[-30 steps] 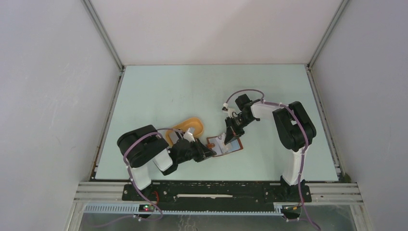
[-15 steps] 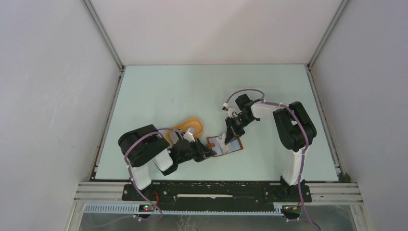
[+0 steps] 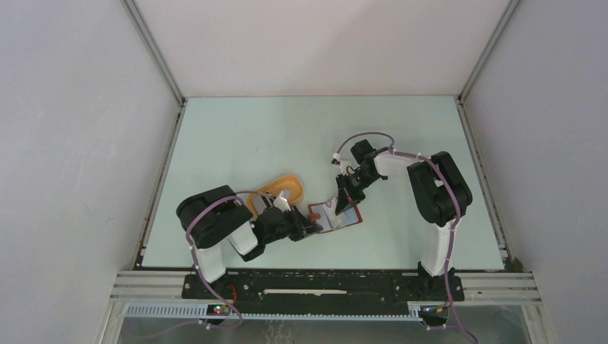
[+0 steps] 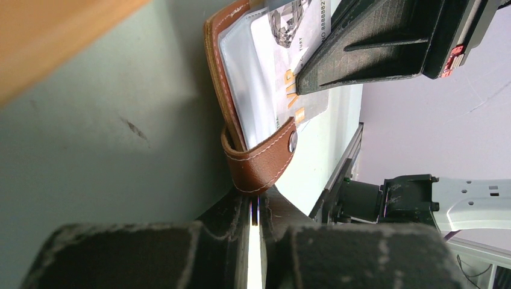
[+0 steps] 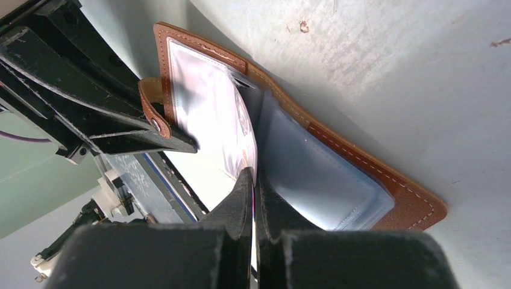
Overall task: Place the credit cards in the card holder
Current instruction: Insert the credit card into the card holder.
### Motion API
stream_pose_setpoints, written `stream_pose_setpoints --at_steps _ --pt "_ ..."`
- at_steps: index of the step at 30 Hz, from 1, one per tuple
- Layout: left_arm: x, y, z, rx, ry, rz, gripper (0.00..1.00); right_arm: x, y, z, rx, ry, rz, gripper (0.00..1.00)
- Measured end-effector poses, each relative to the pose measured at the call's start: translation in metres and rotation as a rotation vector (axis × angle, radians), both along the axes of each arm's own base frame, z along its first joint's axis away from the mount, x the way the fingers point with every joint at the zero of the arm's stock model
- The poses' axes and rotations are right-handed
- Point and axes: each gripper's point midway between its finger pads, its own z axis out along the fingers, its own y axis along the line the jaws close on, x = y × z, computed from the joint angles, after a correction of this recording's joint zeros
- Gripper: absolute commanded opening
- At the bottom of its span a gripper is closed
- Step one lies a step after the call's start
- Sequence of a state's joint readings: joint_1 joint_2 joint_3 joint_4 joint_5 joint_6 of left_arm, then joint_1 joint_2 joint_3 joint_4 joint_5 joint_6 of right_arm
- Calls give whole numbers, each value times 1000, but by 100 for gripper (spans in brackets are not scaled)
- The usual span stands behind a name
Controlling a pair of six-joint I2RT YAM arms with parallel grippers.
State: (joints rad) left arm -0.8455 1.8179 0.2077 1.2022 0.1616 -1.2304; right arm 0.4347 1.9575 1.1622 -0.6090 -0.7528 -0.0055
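The card holder point(image 3: 340, 218) lies open on the table, brown outside with pale grey-blue sleeves point(image 5: 319, 174). My left gripper point(image 4: 256, 201) is shut on its brown snap strap point(image 4: 260, 161) at the holder's left edge. My right gripper point(image 5: 253, 179) is shut on the edge of one of the holder's clear sleeves. This sleeve stands on edge over the open holder, its far end down among the others near the fold. In the left wrist view the same clear sleeve shows, pinched by the right fingers point(image 4: 373, 51).
An orange-yellow oval tray point(image 3: 267, 190) sits just left of the holder, behind my left gripper point(image 3: 311, 228), with a pale card-like piece point(image 3: 285, 195) in it. The two grippers are close together over the holder. White walls enclose the table.
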Motion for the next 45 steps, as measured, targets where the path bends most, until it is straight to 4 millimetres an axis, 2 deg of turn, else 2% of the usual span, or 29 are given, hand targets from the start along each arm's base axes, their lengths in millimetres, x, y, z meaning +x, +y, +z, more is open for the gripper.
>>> stream_pose_setpoints --at_steps 23,34,45 --pt "0 -1 0 -9 0 -5 10 -4 8 2 3 2 18 0" --pt "0 -1 0 -11 1 -5 10 -5 8 -2 98 140 -33 1" --pt "0 -1 0 -17 7 -6 10 -6 11 1 121 149 -28 5"
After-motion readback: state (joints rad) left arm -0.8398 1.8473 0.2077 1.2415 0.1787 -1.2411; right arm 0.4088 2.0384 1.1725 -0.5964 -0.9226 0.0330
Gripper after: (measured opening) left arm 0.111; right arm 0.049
